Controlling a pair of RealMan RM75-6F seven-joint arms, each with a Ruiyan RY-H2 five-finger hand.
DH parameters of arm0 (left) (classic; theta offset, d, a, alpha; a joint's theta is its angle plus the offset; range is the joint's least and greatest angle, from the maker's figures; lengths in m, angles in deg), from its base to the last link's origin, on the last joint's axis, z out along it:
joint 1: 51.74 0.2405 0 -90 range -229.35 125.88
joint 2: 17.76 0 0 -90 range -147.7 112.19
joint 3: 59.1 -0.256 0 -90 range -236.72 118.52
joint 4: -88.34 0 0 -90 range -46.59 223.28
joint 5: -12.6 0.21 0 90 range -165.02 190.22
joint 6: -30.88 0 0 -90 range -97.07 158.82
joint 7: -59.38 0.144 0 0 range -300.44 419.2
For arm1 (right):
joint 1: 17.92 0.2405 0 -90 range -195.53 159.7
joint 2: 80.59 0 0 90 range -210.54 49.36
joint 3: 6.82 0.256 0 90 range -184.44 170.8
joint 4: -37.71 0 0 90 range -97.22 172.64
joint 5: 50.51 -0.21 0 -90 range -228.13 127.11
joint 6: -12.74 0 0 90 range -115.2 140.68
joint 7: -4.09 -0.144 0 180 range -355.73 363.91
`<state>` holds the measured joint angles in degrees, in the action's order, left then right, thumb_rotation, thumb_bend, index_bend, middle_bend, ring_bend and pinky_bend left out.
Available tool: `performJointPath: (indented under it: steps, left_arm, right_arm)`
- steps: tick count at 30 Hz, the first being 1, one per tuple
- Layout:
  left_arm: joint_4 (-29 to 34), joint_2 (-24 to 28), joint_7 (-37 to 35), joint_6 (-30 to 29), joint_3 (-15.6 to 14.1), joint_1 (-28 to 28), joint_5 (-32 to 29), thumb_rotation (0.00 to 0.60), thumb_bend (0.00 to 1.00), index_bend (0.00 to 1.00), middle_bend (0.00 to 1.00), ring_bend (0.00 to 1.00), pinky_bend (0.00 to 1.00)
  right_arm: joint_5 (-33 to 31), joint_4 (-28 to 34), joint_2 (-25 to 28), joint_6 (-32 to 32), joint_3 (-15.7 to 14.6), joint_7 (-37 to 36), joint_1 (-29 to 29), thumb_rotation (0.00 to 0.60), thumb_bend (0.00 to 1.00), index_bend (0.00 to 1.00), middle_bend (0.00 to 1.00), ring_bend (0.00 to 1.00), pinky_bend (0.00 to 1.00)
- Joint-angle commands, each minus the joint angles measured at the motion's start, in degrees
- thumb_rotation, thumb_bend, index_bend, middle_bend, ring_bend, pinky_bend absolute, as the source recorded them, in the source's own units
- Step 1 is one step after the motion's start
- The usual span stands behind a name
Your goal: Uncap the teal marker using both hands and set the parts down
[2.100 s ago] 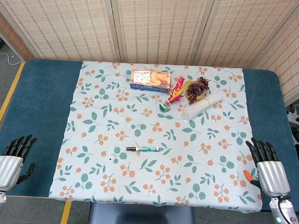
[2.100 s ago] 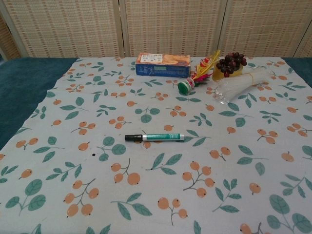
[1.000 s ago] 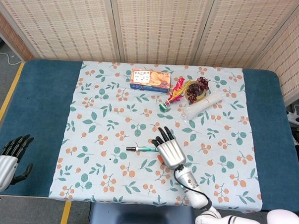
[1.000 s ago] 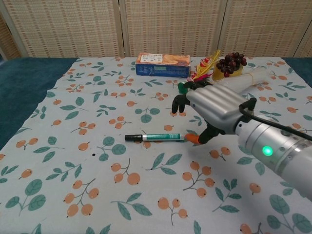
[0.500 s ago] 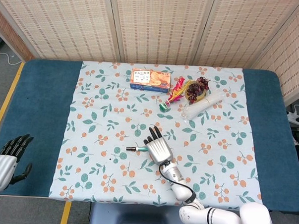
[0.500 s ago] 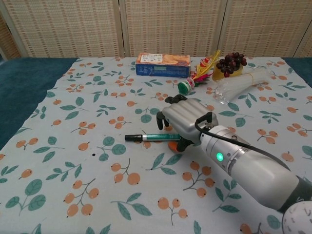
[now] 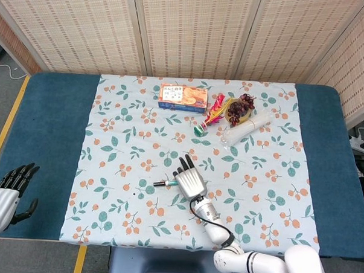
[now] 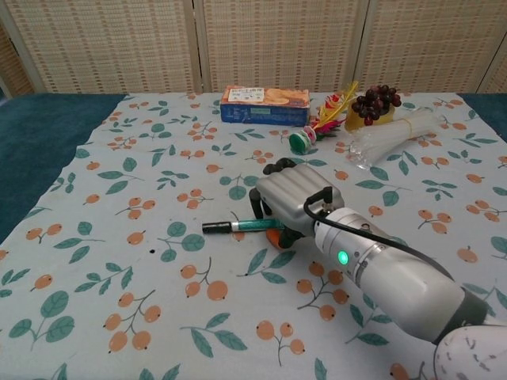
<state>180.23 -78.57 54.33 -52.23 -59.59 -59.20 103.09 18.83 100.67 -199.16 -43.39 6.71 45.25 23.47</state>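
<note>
The teal marker (image 7: 165,183) lies on the floral cloth at mid table, its black cap end pointing left (image 8: 215,227). My right hand (image 7: 190,180) lies palm-down over the marker's right half, fingers arched over the barrel (image 8: 297,202) and the orange-tipped thumb close beneath it. Whether the fingers clasp the barrel is hidden under the palm. My left hand (image 7: 7,189) hovers off the table's front left corner, fingers apart and empty, far from the marker.
At the back stand a biscuit box (image 7: 183,96), a colourful shuttlecock (image 7: 210,115), dark grapes (image 7: 239,107) and a clear plastic bundle (image 7: 247,128). The floral cloth (image 7: 121,140) covers the middle of the blue table (image 7: 50,118).
My right hand has slid left along the marker and settled lower over it, covering more of the barrel. The marker has tilted slightly. The left hand has barely moved.
</note>
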Motion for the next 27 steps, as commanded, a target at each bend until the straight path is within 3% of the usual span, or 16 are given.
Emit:
performJointPath:
  steps: [1,6,12,18,22,25,27]
  left_arm:
    - [-0.11,0.06,-0.24,-0.14,-0.01,0.07,0.06,0.6,0.46,0.0,0.0,0.0,0.09]
    - [-0.08,0.12,-0.44,-0.35,-0.05,0.18,0.16,0.6,0.46,0.0,0.0,0.0,0.09]
    - [-0.07,0.12,-0.18,-0.33,-0.11,0.17,0.29,0.6,0.46,0.0,0.0,0.0,0.09]
    - [-0.31,-0.38,0.26,-1.33,-0.1,0.31,1.25,0.6,0.46,0.0,0.0,0.0,0.09]
    - [-1.16,-1.65,-0.23,-3.05,0.2,0.44,2.53,0.6,0.46,0.0,0.0,0.0,0.13]
    - [-1.66,-2.86,-0.48,-5.17,1.33,0.21,3.54,0.6,0.47,0.06,0.11,0.06,0.25]
    - [-0.34,-3.24,-1.3,-6.75,2.91,-0.62,4.33,0.6,0.47,0.15,0.26,0.19,0.39]
  right_arm:
    - [-0.09,0.03,0.02,-0.35,-0.13,0.17,0.13,0.6,0.34,0.54,0.46,0.12,0.0]
    - [-0.5,-0.15,-0.02,-0.92,-0.47,0.26,0.12,0.6,0.35,0.62,0.52,0.2,0.01]
    - [1.65,0.3,0.77,-2.88,-1.37,-2.66,-0.24,0.6,0.37,0.74,0.61,0.32,0.14]
    - [7.7,0.77,2.81,-7.69,-3.8,-12.26,-2.08,0.6,0.41,0.88,0.72,0.44,0.22]
    - [11.77,-0.06,3.91,-10.63,-5.7,-21.0,-3.39,0.6,0.41,0.91,0.75,0.49,0.22]
    - [14.84,-0.82,4.51,-12.8,-5.94,-28.01,-3.26,0.6,0.41,0.91,0.76,0.49,0.22]
    - [15.64,-1.33,4.05,-14.43,-5.29,-34.01,-3.52,0.6,0.41,0.91,0.76,0.49,0.22]
